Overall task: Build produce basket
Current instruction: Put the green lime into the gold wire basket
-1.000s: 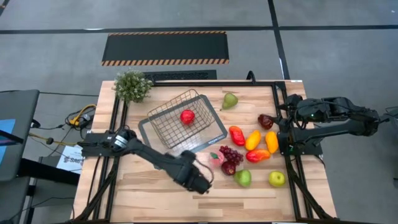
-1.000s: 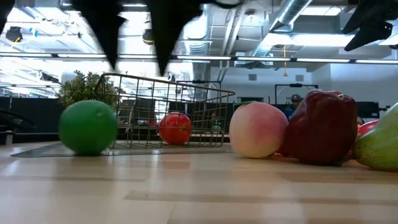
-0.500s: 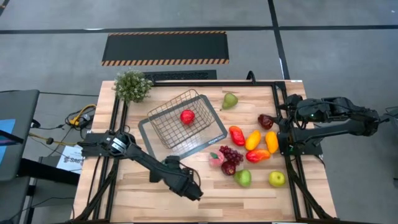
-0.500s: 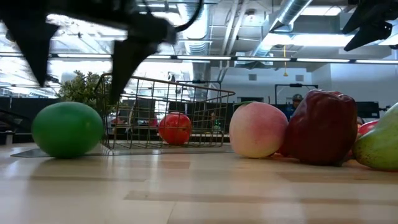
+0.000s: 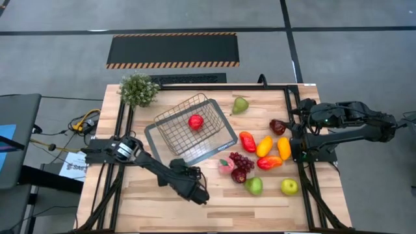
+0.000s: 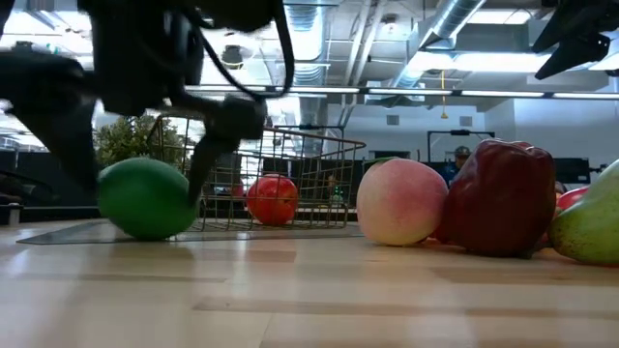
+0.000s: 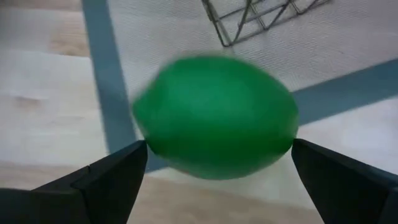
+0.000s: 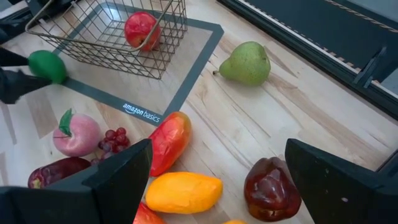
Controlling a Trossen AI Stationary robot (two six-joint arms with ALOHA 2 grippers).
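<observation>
A green lime [image 7: 214, 115] lies on the table at the near corner of the grey tray [image 5: 224, 140] and also shows in the low view [image 6: 145, 198] and the right wrist view [image 8: 46, 65]. My left gripper [image 7: 219, 146] is open and low, with one finger on each side of the lime [image 6: 145, 188]. From above, the gripper [image 5: 179, 169] hides the lime. The wire basket [image 5: 170, 117] stands on the tray and holds a red apple [image 5: 195, 121]. My right gripper [image 8: 217, 146] waits open above the table's right edge [image 5: 296, 123]. My left gripper comes at the lime steeply from above, with its fingertips [image 7: 134, 155] close beside the lime's two ends. I cannot tell whether they touch it. The lime rests on the table.
More produce lies right of the tray: a green pear [image 5: 240, 104], a dark red pepper [image 5: 278, 127], orange and red pieces [image 5: 264, 146], grapes [image 5: 241, 160], a peach [image 5: 225, 166] and green fruits [image 5: 254, 186]. A potted plant [image 5: 138, 89] stands at the far left corner.
My left gripper has moved toward the table's left, then toward the basket, and has come down around the lime. The lime has rolled a little to the left along the table and back to the right.
</observation>
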